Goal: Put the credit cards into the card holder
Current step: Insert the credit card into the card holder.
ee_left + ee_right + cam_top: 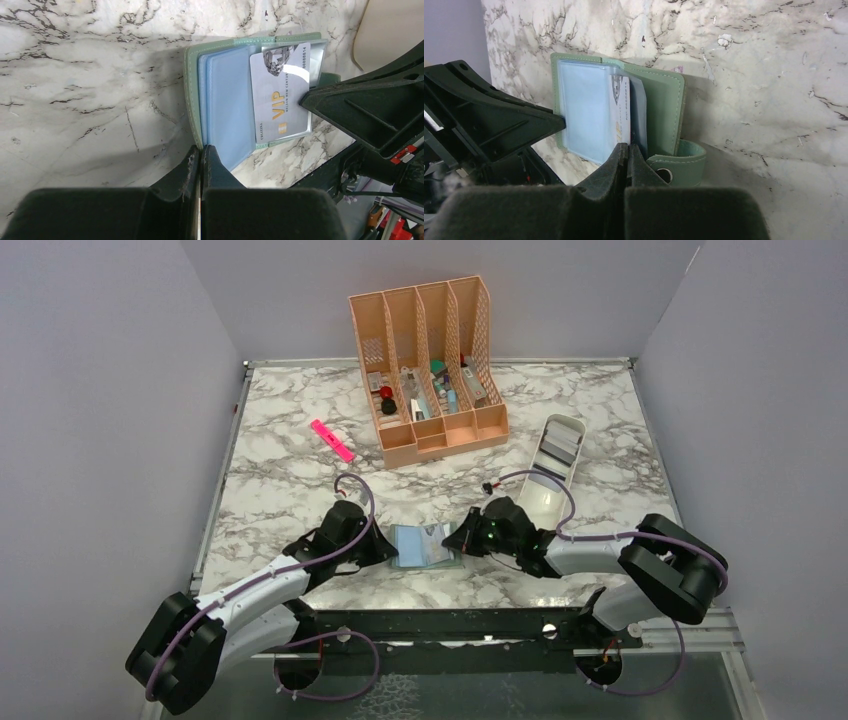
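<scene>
Marble-patterned laminate covers the table [290,440], white with grey veining and a slight sheen, boxed in by plain matte lavender walls [100,390]. At the back I see a peach plastic organizer [367,330] with perforated dividers and small items in its slots. A flat pink highlighter [331,440] lies to its left, and a long white oblong tray [545,505] with rounded ends sits to its right. The card holder [225,105] lies open near the front edge, between my two arms. Its cover is soft grey-green with stitched borders, and its inner sleeves are translucent blue-grey plastic. A rounded snap tab [679,160] with a metal ring curls off one side. A glossy silver credit card [280,95] with gold VIP lettering lies on the sleeves in the right half of the holder, its face uncovered. The right gripper [627,150] has its dark, scuffed fingers pinched together on the outer edge of that card. The left gripper [201,152] is closed tight, its tips meeting at the corner of the holder's stitched left border. I cannot tell whether it nips the cover there or only presses against it.
</scene>
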{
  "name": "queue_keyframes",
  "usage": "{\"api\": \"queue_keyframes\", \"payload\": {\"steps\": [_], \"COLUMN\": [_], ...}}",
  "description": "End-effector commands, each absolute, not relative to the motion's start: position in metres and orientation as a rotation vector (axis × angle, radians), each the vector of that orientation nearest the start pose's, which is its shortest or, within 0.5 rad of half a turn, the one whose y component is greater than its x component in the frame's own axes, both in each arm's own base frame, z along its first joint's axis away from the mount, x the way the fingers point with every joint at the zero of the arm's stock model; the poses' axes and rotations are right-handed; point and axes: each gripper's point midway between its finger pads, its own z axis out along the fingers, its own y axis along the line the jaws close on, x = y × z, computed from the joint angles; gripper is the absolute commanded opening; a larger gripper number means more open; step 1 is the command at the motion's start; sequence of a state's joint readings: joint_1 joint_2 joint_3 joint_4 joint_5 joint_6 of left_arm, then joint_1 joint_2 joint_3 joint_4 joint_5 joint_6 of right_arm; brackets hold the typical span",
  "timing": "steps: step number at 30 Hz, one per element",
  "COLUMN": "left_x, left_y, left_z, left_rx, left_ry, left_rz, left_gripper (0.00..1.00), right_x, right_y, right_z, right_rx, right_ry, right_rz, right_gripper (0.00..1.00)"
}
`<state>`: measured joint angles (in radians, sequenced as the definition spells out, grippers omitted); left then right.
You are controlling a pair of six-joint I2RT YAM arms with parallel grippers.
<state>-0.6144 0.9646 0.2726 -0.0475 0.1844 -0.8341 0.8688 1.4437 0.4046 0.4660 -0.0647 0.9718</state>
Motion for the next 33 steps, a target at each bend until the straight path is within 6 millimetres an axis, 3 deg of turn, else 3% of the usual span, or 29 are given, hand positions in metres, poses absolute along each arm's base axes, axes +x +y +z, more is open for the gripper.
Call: {"api": "queue_keyframes", "payload": {"steps": [1, 21, 33], "left_x": [0.175, 0.175, 0.173], "left_y": [-0.192, -0.195, -0.197], "left_z": [0.032, 0.032, 0.035], "left_rx": [-0.177, -0.179, -0.207], "left_ry": [2.485, 2.487, 2.469], "left_rz": [-0.849, -0.87, -0.91], "left_gripper": [0.01, 0.01, 0.01], "right_x": [0.192, 0.202, 0.195], "right_y": [0.3, 0.32, 0.327], "right_z": [0.029, 0.034, 0.031], "right_rx": [0.064, 0.102, 0.155], "right_ry": [2.411, 2.366, 2.354], "right_rz": [1.018, 1.098, 1.133], "right_gripper": [0.01, 0.01, 0.01]}}
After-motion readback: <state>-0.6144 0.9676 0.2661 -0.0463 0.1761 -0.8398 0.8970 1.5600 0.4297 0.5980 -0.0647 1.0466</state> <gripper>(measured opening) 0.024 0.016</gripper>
